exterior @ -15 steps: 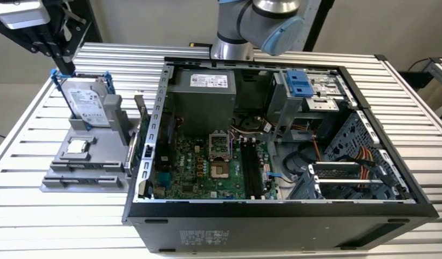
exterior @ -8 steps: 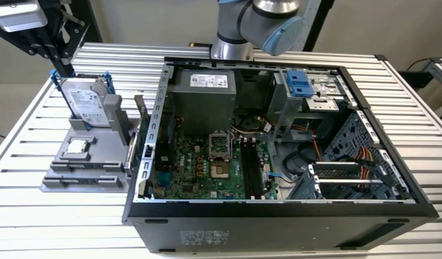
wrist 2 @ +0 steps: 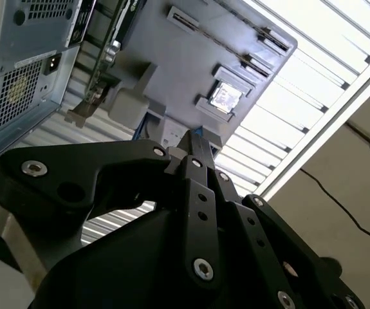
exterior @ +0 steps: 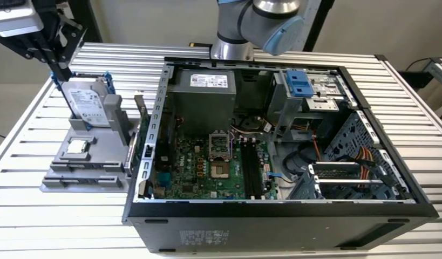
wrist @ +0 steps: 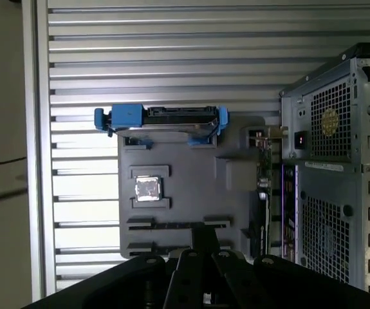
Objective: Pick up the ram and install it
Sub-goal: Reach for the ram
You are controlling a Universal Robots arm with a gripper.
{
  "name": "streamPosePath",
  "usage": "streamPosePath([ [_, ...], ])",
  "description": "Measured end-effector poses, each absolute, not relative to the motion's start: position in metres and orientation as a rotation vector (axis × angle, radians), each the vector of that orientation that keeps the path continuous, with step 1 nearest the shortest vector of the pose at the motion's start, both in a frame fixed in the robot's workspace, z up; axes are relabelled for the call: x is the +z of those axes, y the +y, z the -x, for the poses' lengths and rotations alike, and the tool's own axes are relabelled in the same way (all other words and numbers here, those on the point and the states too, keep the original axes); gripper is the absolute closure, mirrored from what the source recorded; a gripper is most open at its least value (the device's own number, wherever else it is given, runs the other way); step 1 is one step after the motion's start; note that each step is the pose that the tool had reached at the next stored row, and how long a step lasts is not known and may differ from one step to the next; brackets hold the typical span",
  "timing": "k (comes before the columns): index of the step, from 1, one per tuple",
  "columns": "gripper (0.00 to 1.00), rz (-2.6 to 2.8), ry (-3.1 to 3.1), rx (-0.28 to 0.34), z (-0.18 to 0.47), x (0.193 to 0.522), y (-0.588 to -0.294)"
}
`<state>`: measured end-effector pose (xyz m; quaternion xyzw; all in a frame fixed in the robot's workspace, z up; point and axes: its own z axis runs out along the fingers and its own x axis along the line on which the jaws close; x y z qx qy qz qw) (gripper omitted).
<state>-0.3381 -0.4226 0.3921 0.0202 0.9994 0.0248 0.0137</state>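
Ram (wrist: 165, 226) edge-on in grey tray (wrist: 191, 167), end effector (wrist: 204, 237) clenched empty, slatted metal table (wrist: 172, 51)

The black gripper (wrist 2: 194, 138) is seen in the foreground, its fingers set tight together at a narrow tip, with nothing held between them. Beyond the tip, a grey holder tray (wrist 2: 162, 51) is seen lying on the slatted metal table (wrist 2: 326, 58). A small square silver processor chip (wrist 2: 225, 97) is seated in one of the tray's recesses. The perforated rear of the computer case (wrist 2: 17, 77) is shown just beside the tray. A dark cable (wrist 2: 329, 196) is seen past the table's edge.
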Motion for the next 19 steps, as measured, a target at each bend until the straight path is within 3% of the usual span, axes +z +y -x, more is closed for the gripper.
streamPosePath([
  [19,1.0,-0.063,3.113,0.077,0.339,0.392,-0.445],
])
